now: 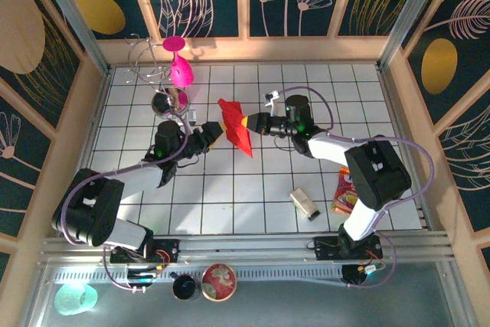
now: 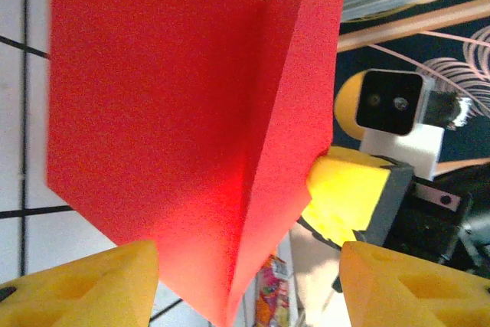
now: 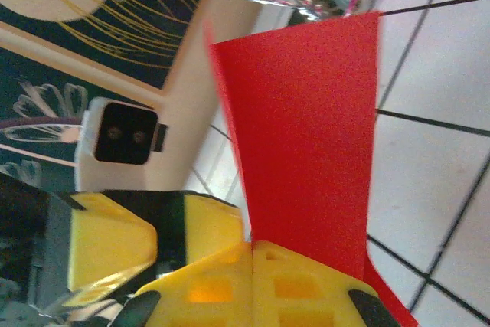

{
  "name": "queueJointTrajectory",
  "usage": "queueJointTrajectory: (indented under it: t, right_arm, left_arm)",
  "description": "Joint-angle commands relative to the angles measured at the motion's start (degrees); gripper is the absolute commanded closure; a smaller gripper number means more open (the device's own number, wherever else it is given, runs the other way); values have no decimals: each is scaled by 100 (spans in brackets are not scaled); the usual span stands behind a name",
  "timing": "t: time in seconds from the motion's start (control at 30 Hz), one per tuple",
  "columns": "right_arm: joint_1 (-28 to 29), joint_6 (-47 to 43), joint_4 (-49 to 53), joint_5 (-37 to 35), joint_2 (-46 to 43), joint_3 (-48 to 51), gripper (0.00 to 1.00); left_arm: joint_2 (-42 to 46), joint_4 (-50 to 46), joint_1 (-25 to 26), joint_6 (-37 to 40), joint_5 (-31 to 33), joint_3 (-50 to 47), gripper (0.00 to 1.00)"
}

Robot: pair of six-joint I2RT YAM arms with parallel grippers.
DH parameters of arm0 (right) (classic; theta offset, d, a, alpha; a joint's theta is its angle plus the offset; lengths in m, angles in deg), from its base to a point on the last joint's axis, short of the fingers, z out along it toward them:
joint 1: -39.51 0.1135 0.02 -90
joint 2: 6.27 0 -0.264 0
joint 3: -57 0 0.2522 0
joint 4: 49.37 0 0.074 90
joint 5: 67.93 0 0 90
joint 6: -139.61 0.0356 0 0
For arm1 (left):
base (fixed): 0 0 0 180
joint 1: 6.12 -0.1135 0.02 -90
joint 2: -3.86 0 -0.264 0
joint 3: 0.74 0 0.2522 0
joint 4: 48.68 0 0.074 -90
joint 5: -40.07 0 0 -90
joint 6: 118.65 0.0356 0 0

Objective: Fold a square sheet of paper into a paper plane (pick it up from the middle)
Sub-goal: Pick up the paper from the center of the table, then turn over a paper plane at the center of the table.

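From above, you see the red sheet of paper [image 1: 233,116] held over the table [image 1: 253,181] between both arms. Your right wrist view shows the right gripper [image 3: 251,266], jaws clenched on the paper's edge. The left wrist view shows the left gripper [image 2: 245,281], jaws released and spread wide, with the paper's lower corner between them.

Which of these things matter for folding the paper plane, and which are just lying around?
For the job: red paper sheet, right gripper, left gripper.
Lying about: magenta goblet, snack packet, small grey packet.
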State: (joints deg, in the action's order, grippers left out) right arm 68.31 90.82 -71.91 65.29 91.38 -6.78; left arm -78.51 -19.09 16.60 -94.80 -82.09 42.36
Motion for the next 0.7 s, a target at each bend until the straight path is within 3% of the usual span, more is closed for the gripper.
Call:
queueJointTrajectory:
  t: [0.0,0.33,0.67]
  right_arm:
    - [-10,933,-1086,433,-125,180,99]
    - [73,1670,-1923,723,-175,368,99]
    - [126,1821,-1912,862,-239,253,99]
  left_arm:
    - [185,507,113,-48,-171,-29,35]
    - [95,645,241,323,-353,136,36]
    - [-128,1654,348,49,-705,151,53]
